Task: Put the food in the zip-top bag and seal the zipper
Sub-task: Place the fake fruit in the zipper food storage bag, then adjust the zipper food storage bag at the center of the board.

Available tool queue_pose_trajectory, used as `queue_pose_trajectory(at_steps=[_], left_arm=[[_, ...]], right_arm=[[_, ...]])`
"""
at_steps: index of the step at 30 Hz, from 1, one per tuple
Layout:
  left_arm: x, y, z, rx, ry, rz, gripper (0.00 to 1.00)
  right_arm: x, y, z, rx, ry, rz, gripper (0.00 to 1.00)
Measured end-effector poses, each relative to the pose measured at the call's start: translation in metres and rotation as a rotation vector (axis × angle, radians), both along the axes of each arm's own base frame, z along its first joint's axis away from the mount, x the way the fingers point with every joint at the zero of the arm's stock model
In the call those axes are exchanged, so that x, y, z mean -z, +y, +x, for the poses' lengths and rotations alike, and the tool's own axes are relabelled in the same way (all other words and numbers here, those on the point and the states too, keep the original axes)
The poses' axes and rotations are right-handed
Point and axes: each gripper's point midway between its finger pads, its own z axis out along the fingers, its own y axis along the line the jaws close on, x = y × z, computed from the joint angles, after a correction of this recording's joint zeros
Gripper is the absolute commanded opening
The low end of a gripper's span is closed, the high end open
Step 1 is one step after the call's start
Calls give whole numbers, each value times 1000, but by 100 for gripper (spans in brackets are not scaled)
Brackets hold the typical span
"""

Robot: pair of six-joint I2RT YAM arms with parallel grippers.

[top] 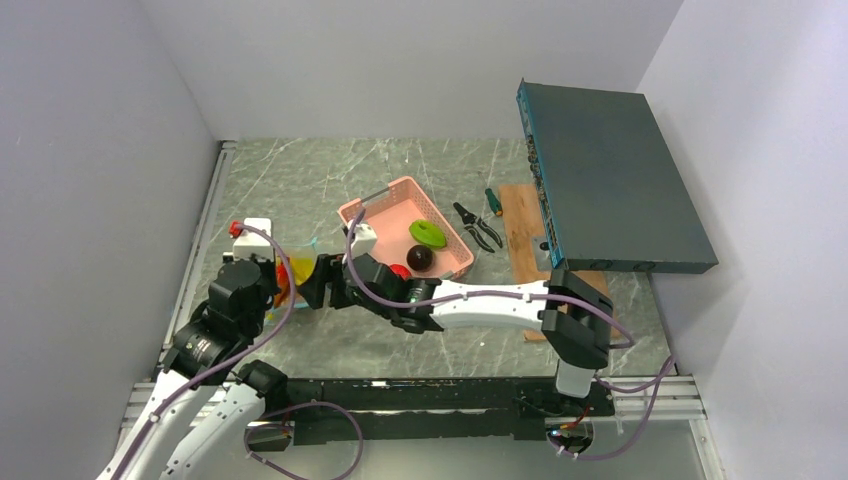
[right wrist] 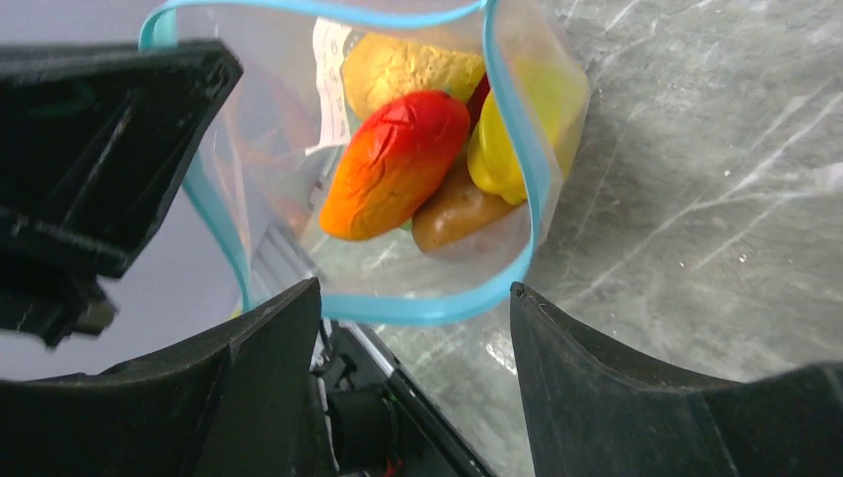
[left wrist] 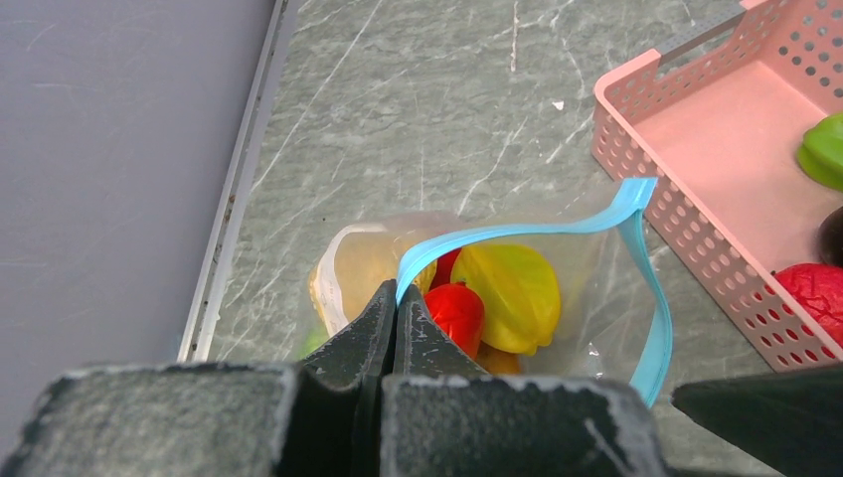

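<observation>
The clear zip-top bag [left wrist: 596, 298] hangs open between my grippers at the left of the table [top: 297, 268]. My left gripper [left wrist: 398, 295] is shut on its teal zipper strip [left wrist: 537, 231], holding the rim up. Inside lie several food pieces, among them a yellow one [left wrist: 509, 291] and a red one [left wrist: 455, 313]. In the right wrist view a red-orange piece [right wrist: 398, 164] shows through the open mouth. My right gripper [right wrist: 416, 303] is open, with the zipper's near rim [right wrist: 427, 310] between its fingertips. A green piece [top: 428, 233], a dark purple piece [top: 420, 258] and a red piece [top: 400, 270] lie in the pink basket [top: 385, 205].
Pliers [top: 478, 228] and a screwdriver [top: 492, 202] lie right of the basket, next to a wooden board [top: 518, 225]. A large dark grey box [top: 610, 175] stands raised at the back right. White walls close in the left, back and right.
</observation>
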Motion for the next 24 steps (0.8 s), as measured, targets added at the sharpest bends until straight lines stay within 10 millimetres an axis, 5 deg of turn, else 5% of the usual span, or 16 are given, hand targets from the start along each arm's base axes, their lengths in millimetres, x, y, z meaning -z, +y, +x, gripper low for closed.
queue_pose_trajectory(at_steps=[18, 24], left_arm=[[13, 3, 6, -49, 61, 24, 0], [-21, 6, 1, -139, 80, -80, 0]], right_arm=[[24, -15, -66, -226, -118, -156, 74], [31, -38, -67, -233, -138, -228, 75]])
